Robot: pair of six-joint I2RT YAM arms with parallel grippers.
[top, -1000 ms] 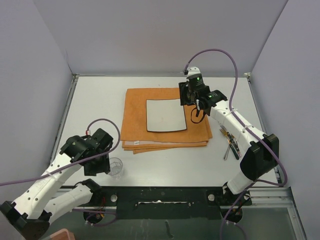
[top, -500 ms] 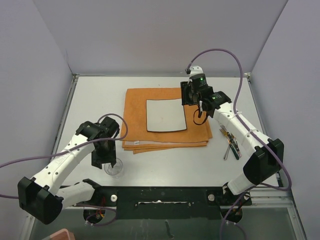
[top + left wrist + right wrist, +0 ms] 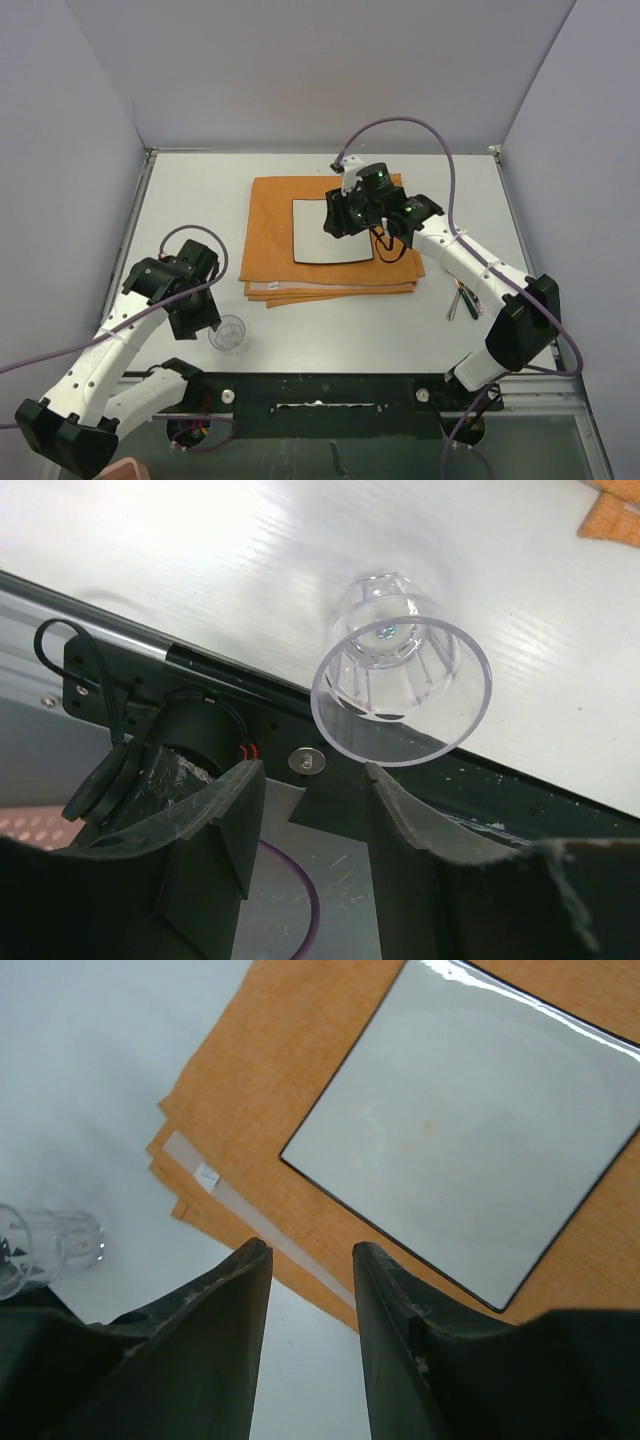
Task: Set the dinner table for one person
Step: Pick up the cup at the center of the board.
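The dinner table [image 3: 190, 200] is a pale tabletop. On it lies an orange placemat [image 3: 270, 240] carrying a square white plate [image 3: 320, 245]. My right gripper [image 3: 337, 218] hovers over the plate, open and empty; in its wrist view the gripper [image 3: 310, 1250] points at the placemat's [image 3: 260, 1090] edge beside the plate [image 3: 470, 1130]. A clear glass [image 3: 229, 335] stands near the front edge. My left gripper [image 3: 205, 318] sits just left of it, open; in the left wrist view the glass [image 3: 400, 680] is beyond the fingertips [image 3: 245, 780], not between them.
Cutlery [image 3: 462, 298] lies on the table right of the placemat, partly under the right arm. The table's metal front edge [image 3: 100, 605] runs close in front of the glass. Grey walls enclose the table on three sides. The glass [image 3: 50, 1245] also shows in the right wrist view.
The right gripper swung left from the plate's right edge to above the plate. The left gripper drew back off the glass, which stays in place.
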